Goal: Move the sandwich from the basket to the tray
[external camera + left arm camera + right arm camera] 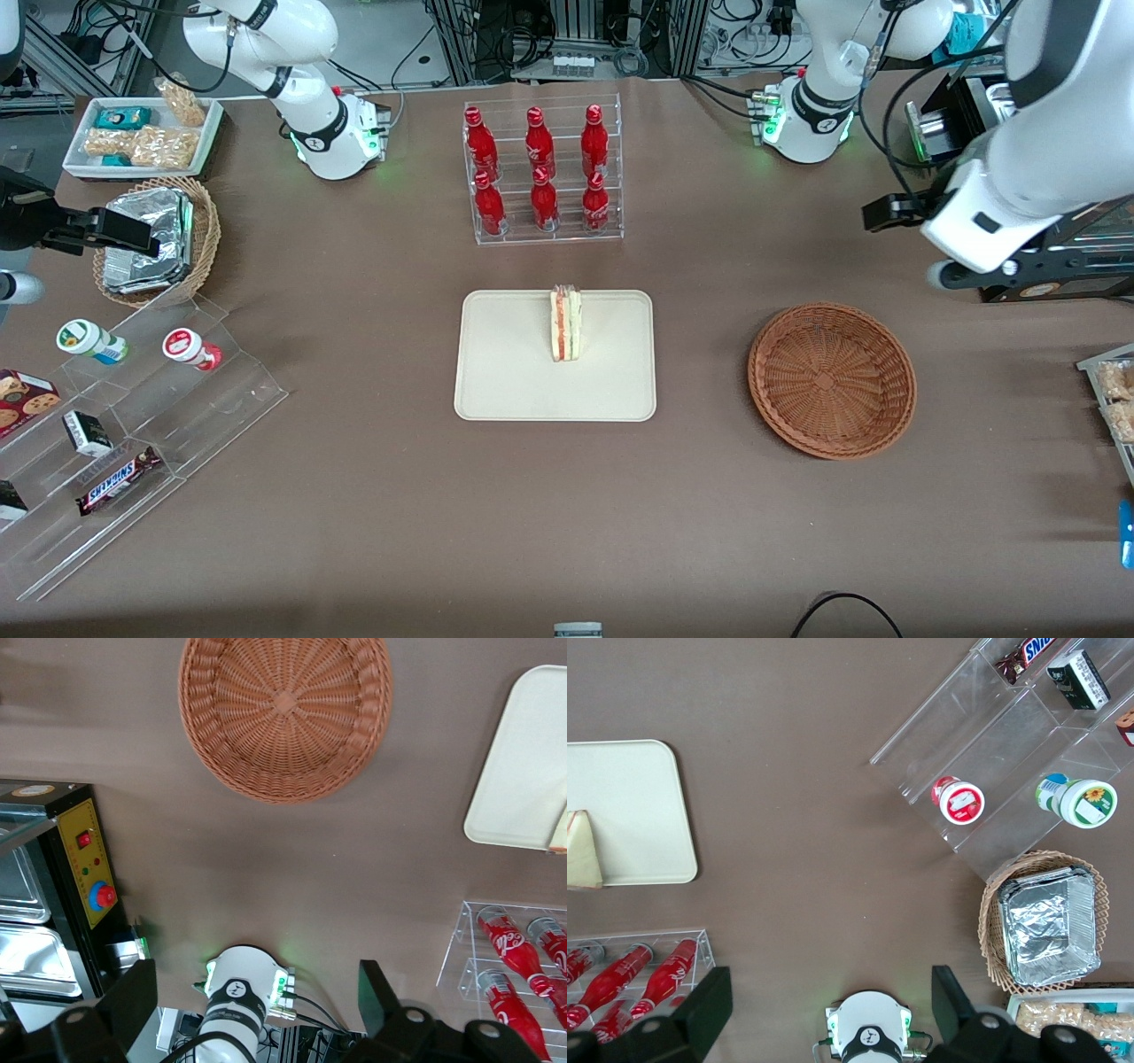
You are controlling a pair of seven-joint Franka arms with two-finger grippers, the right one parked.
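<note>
The sandwich (566,323) stands on edge on the cream tray (505,372), at the part of it farther from the front camera. It also shows in the right wrist view (583,850) on the tray (629,806). The reddish-brown wicker basket (831,379) is empty and sits beside the tray, toward the working arm's end of the table. My left gripper (881,214) hangs high above the table, farther from the front camera than the basket. It is open and empty (257,970). Its wrist view shows the basket (283,718) and a corner of the tray (523,771).
A clear rack of red bottles (542,177) stands farther from the front camera than the tray. A tan basket with foil packets (155,239), a white snack tray (142,133) and stepped acrylic shelves (133,425) lie toward the parked arm's end. A black toaster oven (75,859) is near the gripper.
</note>
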